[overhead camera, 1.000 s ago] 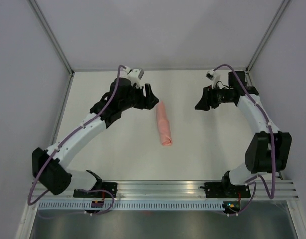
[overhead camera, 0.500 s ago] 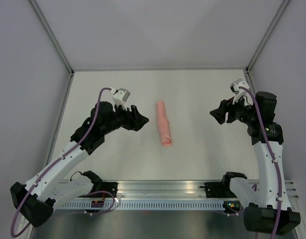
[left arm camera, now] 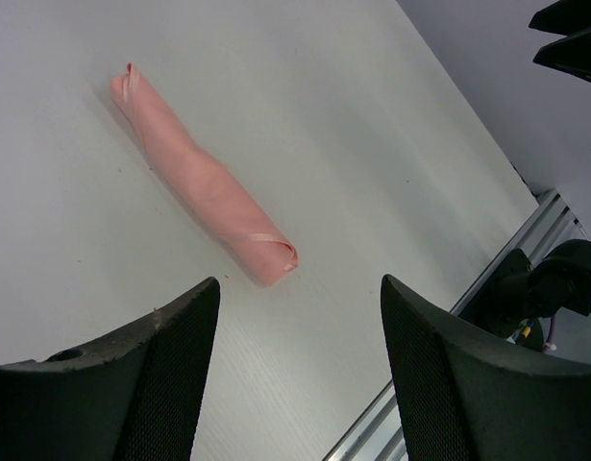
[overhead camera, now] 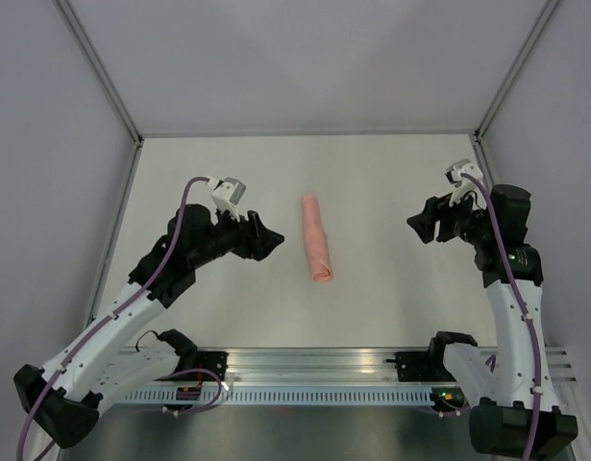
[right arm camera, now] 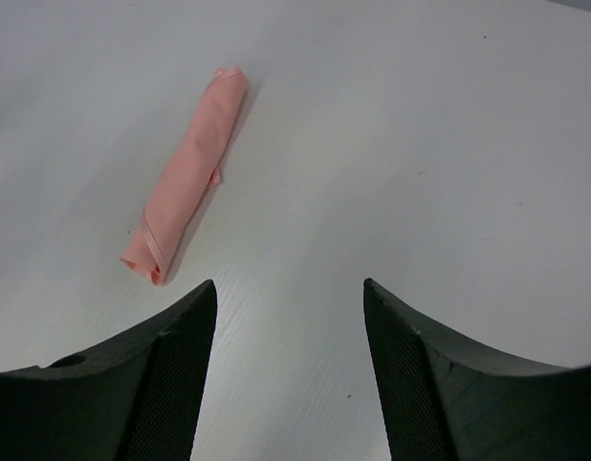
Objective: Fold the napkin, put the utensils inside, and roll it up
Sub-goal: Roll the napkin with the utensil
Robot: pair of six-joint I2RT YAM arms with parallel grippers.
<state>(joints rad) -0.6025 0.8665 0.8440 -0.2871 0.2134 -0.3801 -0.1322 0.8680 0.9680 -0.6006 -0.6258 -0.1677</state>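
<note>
The salmon-pink napkin (overhead camera: 316, 237) lies as a slim roll in the middle of the table, running front to back. It also shows in the left wrist view (left arm camera: 201, 176) and the right wrist view (right arm camera: 187, 174). No utensils are visible; I cannot tell if any are inside the roll. My left gripper (overhead camera: 273, 239) is open and empty, raised a little to the left of the roll; in its own view (left arm camera: 300, 293) only bare table lies between the jaws. My right gripper (overhead camera: 417, 223) is open and empty, well to the right of the roll, and its view (right arm camera: 287, 288) shows bare table between the jaws.
The white table (overhead camera: 372, 288) is bounded by grey walls at the back and sides. A metal rail (overhead camera: 314, 365) with both arm bases runs along the near edge.
Both arms have pulled back from the roll: the left gripper toward the near left, the right gripper toward the right and nearer. The roll has not moved.
</note>
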